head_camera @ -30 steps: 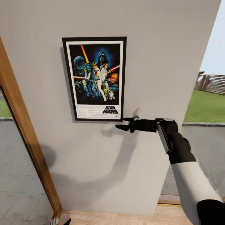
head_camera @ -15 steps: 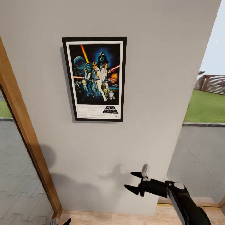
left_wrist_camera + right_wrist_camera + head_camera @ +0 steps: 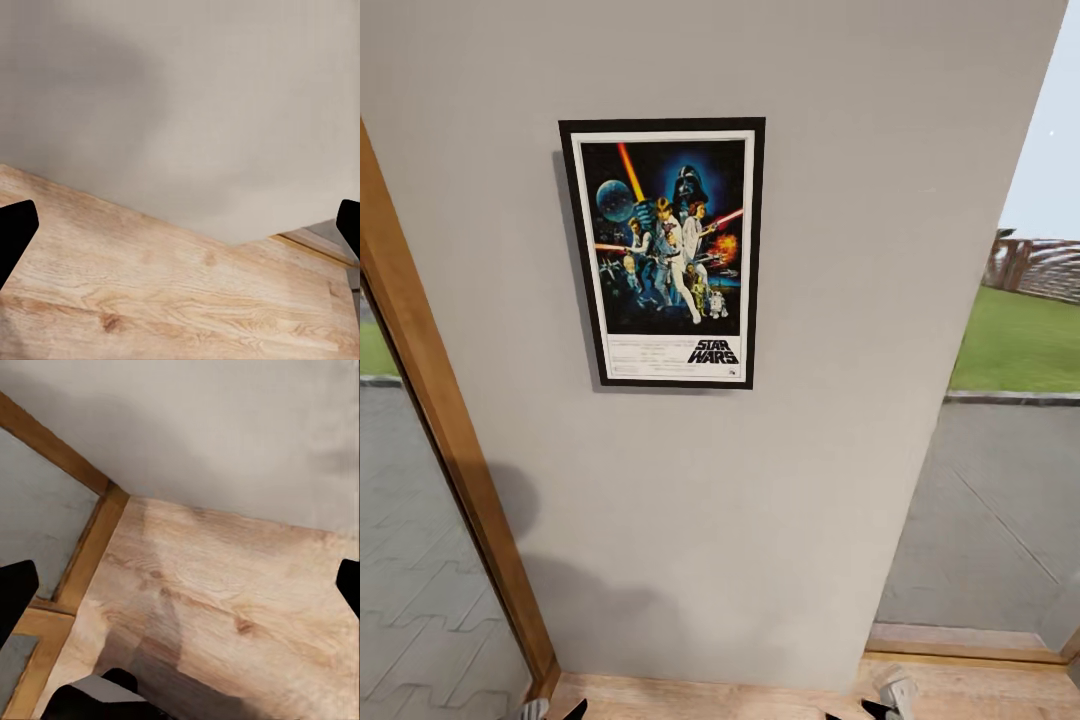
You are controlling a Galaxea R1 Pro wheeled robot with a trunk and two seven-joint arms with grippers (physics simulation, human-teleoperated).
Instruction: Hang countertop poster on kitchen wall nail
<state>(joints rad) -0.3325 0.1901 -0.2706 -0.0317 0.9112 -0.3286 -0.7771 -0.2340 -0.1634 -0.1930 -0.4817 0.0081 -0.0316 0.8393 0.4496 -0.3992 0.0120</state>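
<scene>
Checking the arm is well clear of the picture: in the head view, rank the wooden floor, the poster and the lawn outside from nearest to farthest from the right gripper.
1. Wooden floor, right beside the right gripper.
2. Lawn, outside, upper right.
3. Poster, high on the wall; close to the lawn in rank.

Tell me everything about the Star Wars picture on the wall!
The poster is a tall rectangle with a thin black frame and white border. Colourful figures stand against dark blue, with a black STAR WARS logo below. It hangs flat and nearly straight on the light-grey wall, casting a soft shadow along its left edge. Nothing else touches it.
</scene>
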